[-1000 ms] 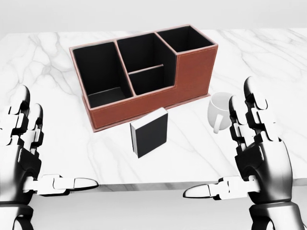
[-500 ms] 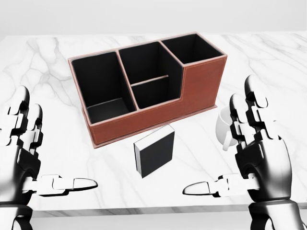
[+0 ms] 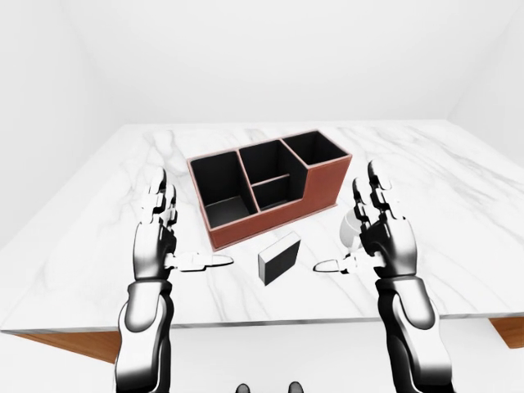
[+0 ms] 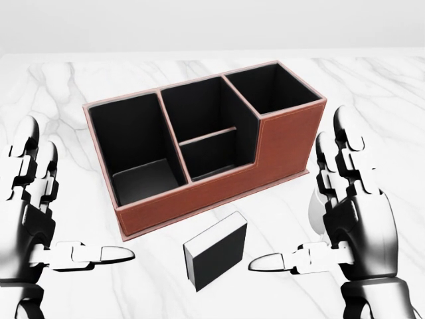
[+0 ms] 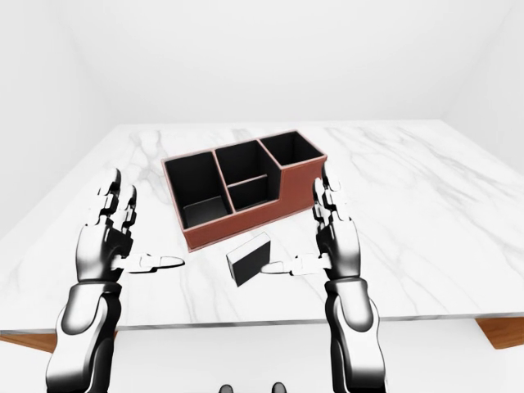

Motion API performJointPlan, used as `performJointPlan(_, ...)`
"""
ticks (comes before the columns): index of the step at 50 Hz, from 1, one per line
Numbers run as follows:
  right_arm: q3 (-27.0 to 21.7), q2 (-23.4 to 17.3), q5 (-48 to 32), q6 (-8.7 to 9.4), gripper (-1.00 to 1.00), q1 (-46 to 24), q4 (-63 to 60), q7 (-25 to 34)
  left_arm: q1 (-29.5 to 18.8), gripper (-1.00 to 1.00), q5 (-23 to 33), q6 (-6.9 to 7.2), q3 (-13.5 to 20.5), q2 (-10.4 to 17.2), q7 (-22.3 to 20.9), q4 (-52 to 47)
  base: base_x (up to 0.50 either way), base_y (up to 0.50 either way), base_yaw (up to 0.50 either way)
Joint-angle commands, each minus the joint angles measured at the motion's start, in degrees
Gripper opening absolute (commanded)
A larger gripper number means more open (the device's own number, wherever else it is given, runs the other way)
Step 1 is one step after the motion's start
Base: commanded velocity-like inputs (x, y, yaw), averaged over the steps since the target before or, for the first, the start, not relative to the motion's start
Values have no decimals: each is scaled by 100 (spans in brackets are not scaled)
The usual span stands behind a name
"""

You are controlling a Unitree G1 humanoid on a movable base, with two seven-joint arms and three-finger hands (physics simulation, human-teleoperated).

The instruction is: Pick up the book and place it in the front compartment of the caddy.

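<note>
Left hand (image 4: pixel 33 219) and right hand (image 4: pixel 348 216) raised; fingers spread.

We are reading no text anywhere: no labels, brands, numbers or signs. We are checking the book (image 4: pixel 216 260): its dark cover is showing nothing legible. The caddy (image 4: pixel 285 146) walls are plain brown, no logo or marking. The bench (image 3: pixel 458 205) is showing only marble veining. The left hand (image 4: pixel 33 212) and right hand (image 4: pixel 352 219) are carrying no lettering or decals that we are able to make out.
</note>
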Motion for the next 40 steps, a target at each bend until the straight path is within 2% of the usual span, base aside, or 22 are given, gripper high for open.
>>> performJointPlan(1, 27, 23, -10, 0, 100, 45, -55, 41, 28, 98, 5, 0, 6, -3, -13, -49, 0, 0, 0)
performJointPlan(5, 49, -4, 258, 0, 100, 185, -276, 295, 33, 98, -4, 0, 21, -1, -21, -108, 18, 0, 0)
performJointPlan(26, 120, 15, -74, 0, 100, 163, -141, 124, 17, 98, -17, 0, 42, 4, -20, -139, 49, 0, 0)
performJointPlan(37, 111, 34, -27, 0, 100, 156, -223, 102, 27, 98, -16, 0, 44, 3, -26, -140, 0, 0, 0)
performJointPlan(40, 58, 46, 356, 0, 100, 236, -364, 328, 41, 98, -17, 0, 41, 0, -31, -167, 7, 0, 0)
